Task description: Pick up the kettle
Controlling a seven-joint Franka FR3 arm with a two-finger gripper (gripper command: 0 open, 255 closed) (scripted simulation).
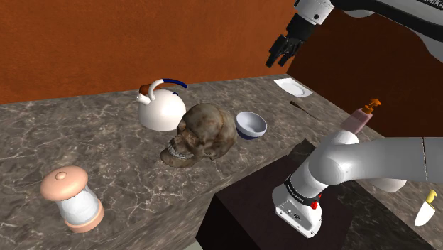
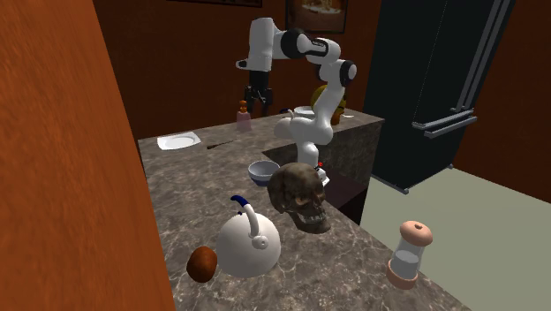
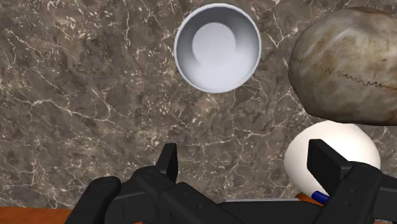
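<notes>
Hovering high over the marbled counter [image 1: 106, 142] as one black gripper [image 1: 278, 57], fingers spread wide, clasping nothing. Nearest, almost beneath the gripper: one bowl [image 3: 217, 48], standing apart on the counter. Next past it: one brown skull [image 1: 202, 133]. Just beside the skull, farther again from the gripper: one white kettle [image 1: 165, 110], upright, with a blue-and-white handle. Farthest off: one peach-capped grinder [image 1: 72, 199], well apart from everything else.
</notes>
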